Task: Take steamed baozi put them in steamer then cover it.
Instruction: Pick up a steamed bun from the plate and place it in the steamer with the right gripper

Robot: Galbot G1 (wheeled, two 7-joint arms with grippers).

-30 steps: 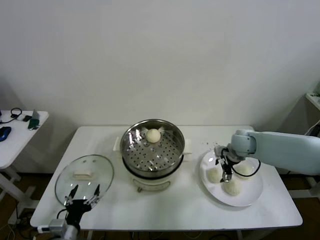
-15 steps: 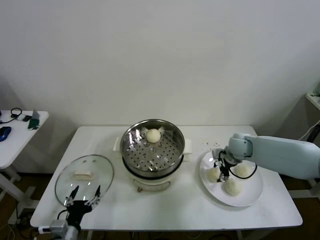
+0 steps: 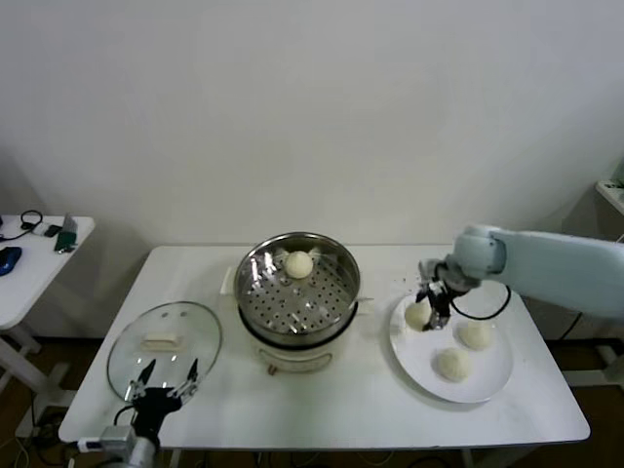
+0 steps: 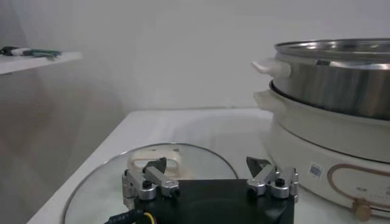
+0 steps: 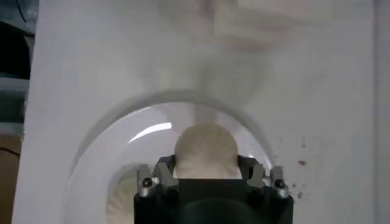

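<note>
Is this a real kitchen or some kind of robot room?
Probably a robot test room set up like a kitchen corner. A steamer and a plate of baozi sit on a plain white table against a bare wall, and a side desk holds cables and gadgets.

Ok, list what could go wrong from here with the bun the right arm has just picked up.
1. The right gripper pinches the round cream-white bun only at its sides above the flat white plate; the soft dough could slip out on the way across.
2. The shiny perforated steel steamer basket has a raised rim, so a low carry could knock the bun against it.
3. One bun already sits inside; dropping on top of it could squash both.
</note>
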